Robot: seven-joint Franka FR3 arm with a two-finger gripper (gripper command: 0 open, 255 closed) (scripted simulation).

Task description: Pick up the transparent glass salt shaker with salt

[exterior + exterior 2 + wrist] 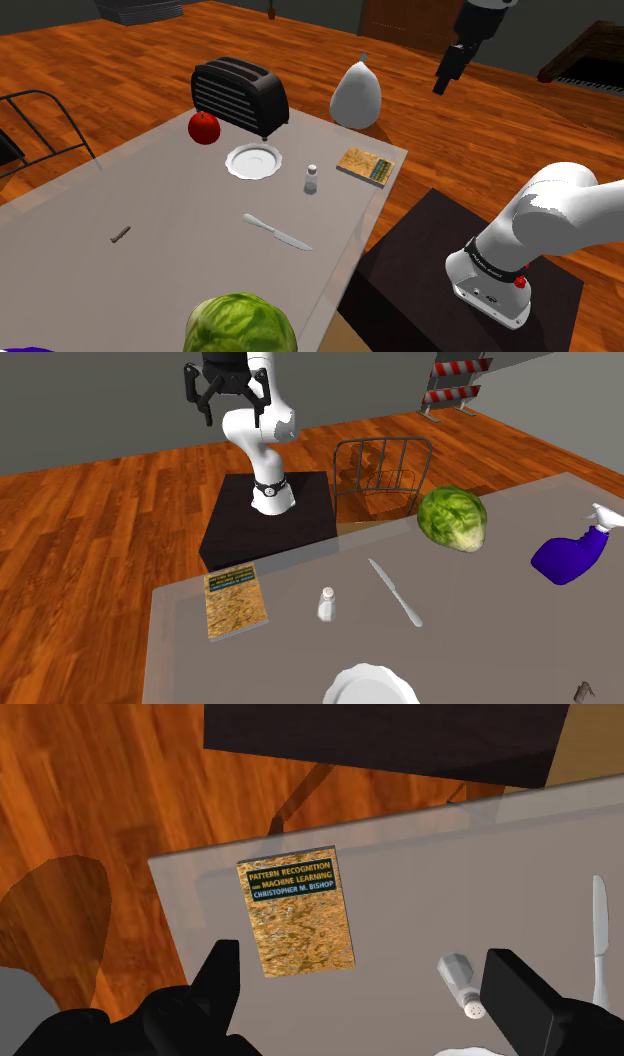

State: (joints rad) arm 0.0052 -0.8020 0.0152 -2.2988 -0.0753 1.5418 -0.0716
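Note:
The salt shaker is small and clear, with a white fill and a grey cap. It stands upright on the grey table between a white plate and a book. In the second exterior view the shaker is beside the book. My black gripper hangs high in the air beyond the table's edge, far from the shaker. It is open in the second exterior view, holding nothing. In the wrist view the shaker shows far below, just inside the right finger, and the gripper stands wide apart.
A yellow book, a white plate, a red apple, a black toaster, a knife and a cabbage share the table, with a white vase beyond its edge. A blue spray bottle lies near one end. A wire chair stands by the stand.

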